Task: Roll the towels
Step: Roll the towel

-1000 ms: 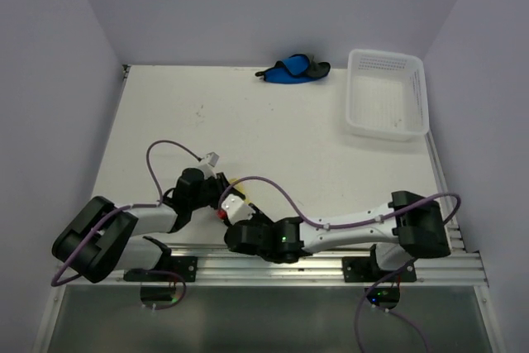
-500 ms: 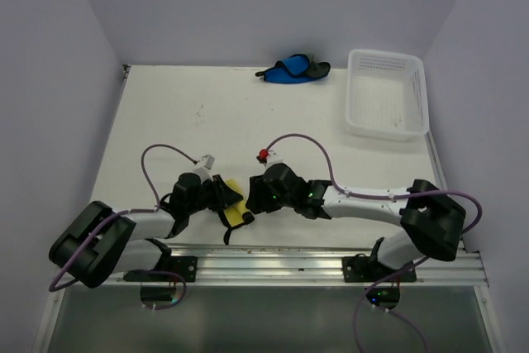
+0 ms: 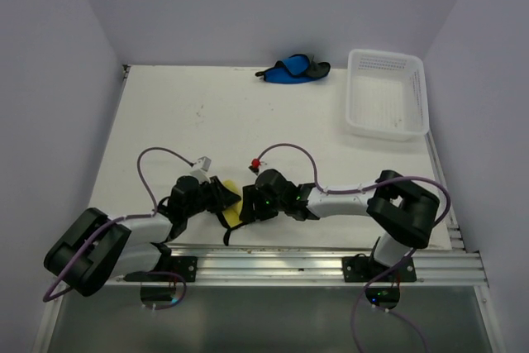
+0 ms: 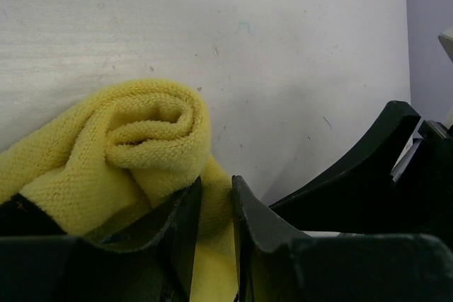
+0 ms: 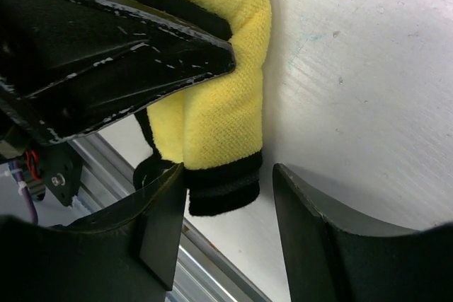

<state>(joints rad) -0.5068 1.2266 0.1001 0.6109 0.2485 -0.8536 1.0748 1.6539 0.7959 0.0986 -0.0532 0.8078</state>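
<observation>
Two robot arms meet over a yellow towel (image 3: pixel 233 209) on a white table (image 3: pixel 207 121), well apart from the white perforated basket (image 3: pixel 357 93) that stands in the far right corner. The towel lies partly rolled, diagonally across the table from the basket, down by the arms' bases. The left gripper (image 3: pixel 221 202) is clamped on it: the left wrist view shows the gripper (image 4: pixel 216 189) with its two dark fingers drawn narrow and a fold of yellow cloth pinched between them, the curled end of the roll (image 4: pixel 152 136) resting on the table just beyond the fingertips. The right gripper (image 3: pixel 248 206) reaches in from the basket's side of the table and faces the left one. In its own wrist view the right gripper (image 5: pixel 228 175) stands with jaws parted, one finger on each side of the roll's dark-edged end (image 5: pixel 226 104); bare table shows between the cloth and one finger, and whether the other finger touches cannot be told. The blue towel (image 3: pixel 291 69) lies bunched up at the table's far edge, near the basket and to its left, touched by neither arm.
</observation>
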